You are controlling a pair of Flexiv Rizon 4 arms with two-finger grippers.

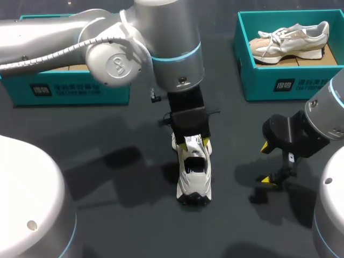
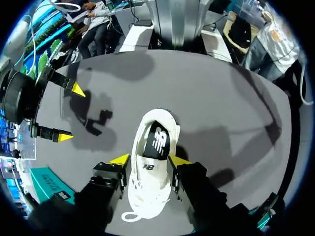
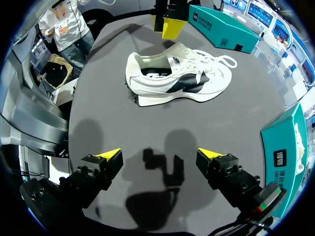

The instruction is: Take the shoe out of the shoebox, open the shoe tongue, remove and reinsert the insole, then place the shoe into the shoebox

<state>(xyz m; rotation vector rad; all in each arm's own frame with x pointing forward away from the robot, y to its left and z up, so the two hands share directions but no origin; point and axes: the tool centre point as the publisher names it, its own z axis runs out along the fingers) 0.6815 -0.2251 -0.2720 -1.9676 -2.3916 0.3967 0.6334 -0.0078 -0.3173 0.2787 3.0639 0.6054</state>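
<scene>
On the dark worktop (image 1: 123, 226), in the head view, the white shoe (image 1: 194, 174) stands on its sole near the middle, outside both boxes. I judge therefore that the step in hand is the opening of the tongue. To do it well, the left pincer (image 1: 194, 142) should take the tongue alone, not the laces or the collar. It should pull the tongue gently toward the toe, so that the light shoe does not tip or slide. The right pincer (image 1: 266, 164) could steady the heel. The left pincer is directly over the laced front part of the shoe, with its fingers parted. The right pincer hangs beside the shoe, apart from it, wide open and empty. The left shoebox (image 1: 70, 88) is partly hidden by the left arm. The right shoebox (image 1: 290, 83) holds a beige shoe (image 1: 290, 40).

In the left wrist view, the shoe (image 2: 150, 184) lies between the two yellow tips of the left pincer (image 2: 150, 160). Its heel opening is ahead of them, with the dark insole (image 2: 158, 141) inside. From here I cannot tell if the tips touch its sides.

In the right wrist view, the shoe (image 3: 177, 81) lies well ahead of the open right pincer (image 3: 158, 156). A yellow tip of the left pincer (image 3: 170, 24) is just above the tongue and seems not to grip it.
</scene>
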